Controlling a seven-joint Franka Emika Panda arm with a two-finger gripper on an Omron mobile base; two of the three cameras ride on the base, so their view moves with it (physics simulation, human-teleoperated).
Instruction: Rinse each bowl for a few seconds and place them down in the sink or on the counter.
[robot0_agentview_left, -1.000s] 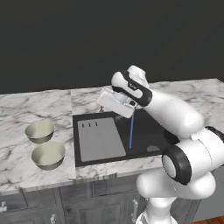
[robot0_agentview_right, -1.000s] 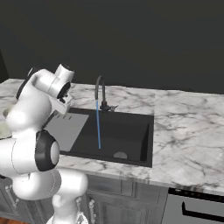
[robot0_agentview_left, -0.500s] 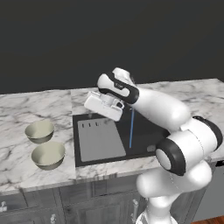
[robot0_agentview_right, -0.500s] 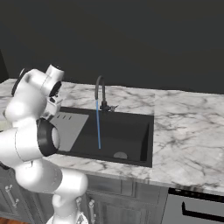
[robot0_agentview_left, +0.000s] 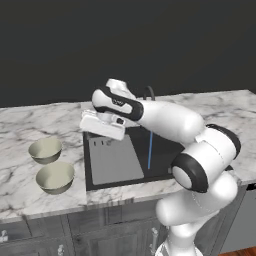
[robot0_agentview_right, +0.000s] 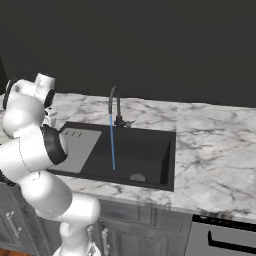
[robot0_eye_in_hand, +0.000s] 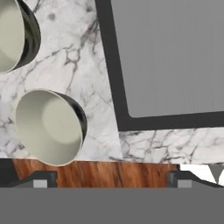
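Observation:
Two pale beige bowls stand side by side on the counter left of the sink: a far bowl and a near bowl. From the hand, the near bowl and the far bowl lie left of the grey drainboard. My gripper hangs above the sink's left rim, to the right of both bowls and clear of them. The gripper is open wide and holds nothing. A thin stream of water runs from the dark faucet into the black basin.
The faucet rises at the back of the sink, with the water stream falling to the left of the drain. Marble counter stretches to the right of the basin. The counter's front edge lies close under the hand.
The arm has swung left, from above the basin by the faucet to above the sink's left rim, nearer the bowls. The gripper stayed open. The bowls have not moved.

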